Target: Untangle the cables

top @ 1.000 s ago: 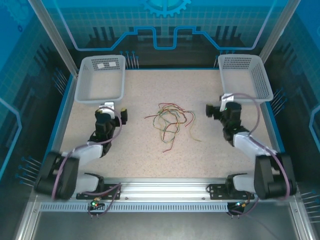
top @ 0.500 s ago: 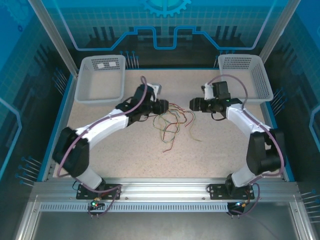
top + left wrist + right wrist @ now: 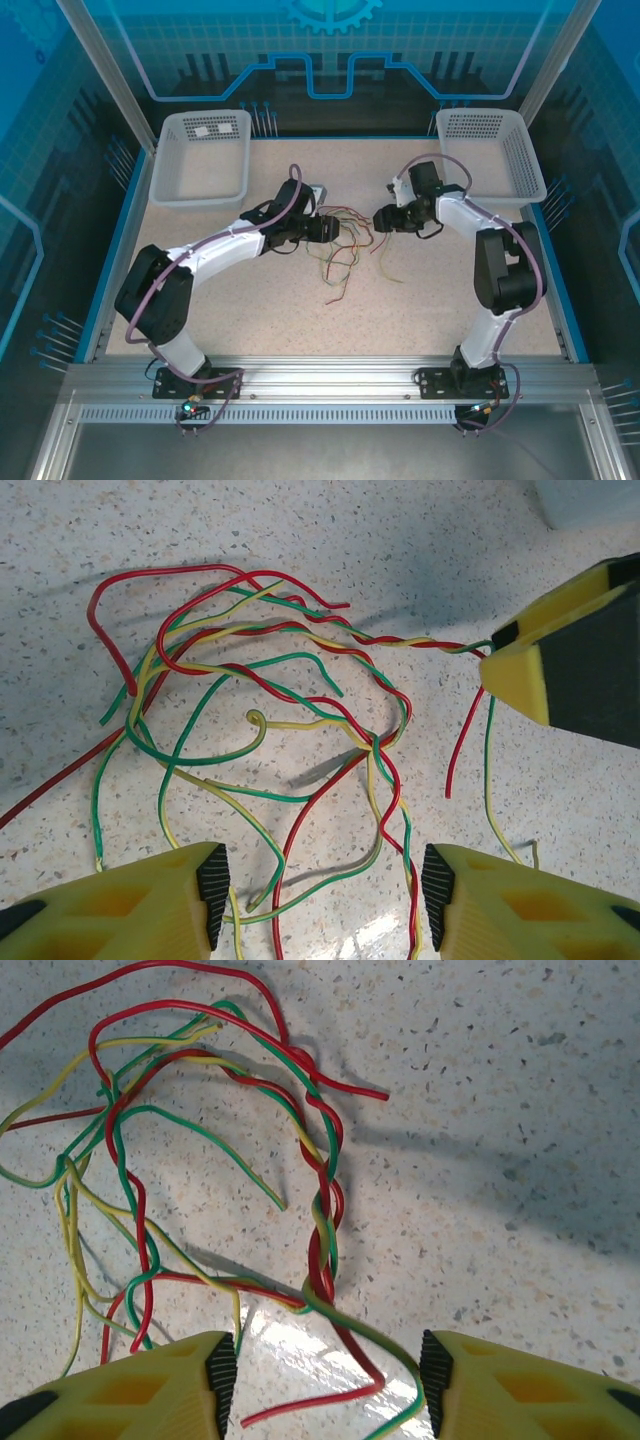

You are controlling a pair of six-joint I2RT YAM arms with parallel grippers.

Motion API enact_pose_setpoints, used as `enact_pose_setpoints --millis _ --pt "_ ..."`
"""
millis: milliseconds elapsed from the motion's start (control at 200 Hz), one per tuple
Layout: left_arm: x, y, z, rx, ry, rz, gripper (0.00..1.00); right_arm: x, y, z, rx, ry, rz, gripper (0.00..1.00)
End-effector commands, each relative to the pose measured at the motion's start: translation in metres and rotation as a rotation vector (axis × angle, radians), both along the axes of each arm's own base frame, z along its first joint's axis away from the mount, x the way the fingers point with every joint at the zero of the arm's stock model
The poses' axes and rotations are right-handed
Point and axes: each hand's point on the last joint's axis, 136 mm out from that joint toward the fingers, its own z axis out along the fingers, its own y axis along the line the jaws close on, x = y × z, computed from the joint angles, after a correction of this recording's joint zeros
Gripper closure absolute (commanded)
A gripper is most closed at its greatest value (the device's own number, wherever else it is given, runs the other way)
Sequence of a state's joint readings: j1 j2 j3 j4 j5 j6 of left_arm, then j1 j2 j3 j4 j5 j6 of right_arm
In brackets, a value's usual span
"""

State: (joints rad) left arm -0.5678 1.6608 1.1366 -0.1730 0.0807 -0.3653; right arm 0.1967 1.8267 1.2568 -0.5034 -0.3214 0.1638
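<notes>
The tangle of thin, wavy red, yellow and green cables (image 3: 343,243) is lying in the middle of the speckled beige bench (image 3: 430,300), sitting between the two grippers facing it from either side. The left gripper (image 3: 320,875) is hovering at the tangle's left edge with its yellow fingers standing partly apart, several loose strands running through the gap with nothing pinched. The right gripper (image 3: 325,1360) is standing about as wide at the opposite edge, a braided red-green-yellow strand passing between its fingers unclamped.

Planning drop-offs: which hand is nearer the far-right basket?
Right. The right hand is at the right edge of the cables, closer to that basket; the left hand is at their left edge.
</notes>
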Motion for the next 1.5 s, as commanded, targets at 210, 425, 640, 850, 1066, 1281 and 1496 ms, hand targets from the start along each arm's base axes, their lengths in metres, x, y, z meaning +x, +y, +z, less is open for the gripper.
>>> enact_pose_setpoints --millis 210,425,640,850,1066,1281,1496 --pt "-0.002 -0.005 0.022 -0.046 -0.066 -0.026 0.41 0.0 0.019 -0.012 -0.035 0.02 0.086 0.68" --pt "0.0 0.0 0.029 -0.042 -0.103 -0.002 0.41 -0.003 0.018 0.009 -0.055 -0.047 0.095 0.88" --pt "0.002 0.012 0.04 -0.039 -0.166 0.046 0.39 -0.011 0.025 0.036 -0.067 -0.1 0.126 0.95" --pt "-0.002 0.024 0.057 -0.048 -0.241 0.083 0.37 -0.021 0.023 0.071 -0.116 -0.169 0.14 1.0" --pt "-0.006 0.035 0.082 -0.078 -0.331 0.105 0.34 -0.032 0.016 0.119 -0.157 -0.264 0.14 1.0" --pt "-0.009 0.04 0.11 -0.15 -0.395 0.1 0.34 -0.046 0.017 0.174 -0.165 -0.399 0.151 1.0" --pt "-0.02 0.041 0.141 -0.247 -0.505 0.044 0.35 -0.078 0.056 0.225 0.029 -0.65 0.295 1.0"
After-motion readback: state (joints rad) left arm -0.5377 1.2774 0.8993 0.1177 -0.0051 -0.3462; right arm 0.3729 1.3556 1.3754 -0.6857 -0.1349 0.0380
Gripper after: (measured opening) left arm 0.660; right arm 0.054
